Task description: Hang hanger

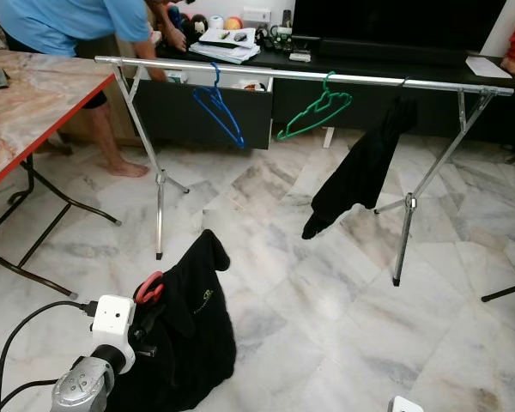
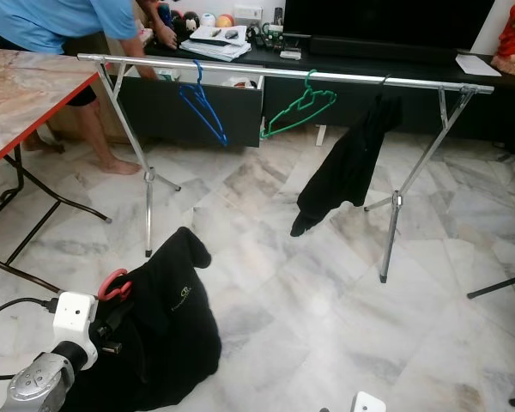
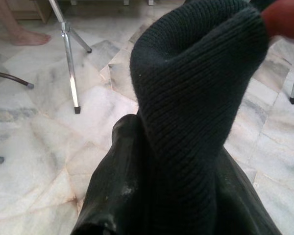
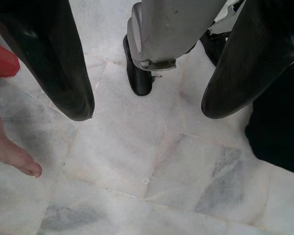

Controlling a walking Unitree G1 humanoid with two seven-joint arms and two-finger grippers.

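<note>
I've got the left claw low at the left, pinching a red hanger with a black garment draped over it, hanging above the marble floor. Ahead stands the silver clothes rail: a blue hanger, then a green hanger, then a black cloth hang from it. My right claw points down at the floor, fingers spread wide.
</note>
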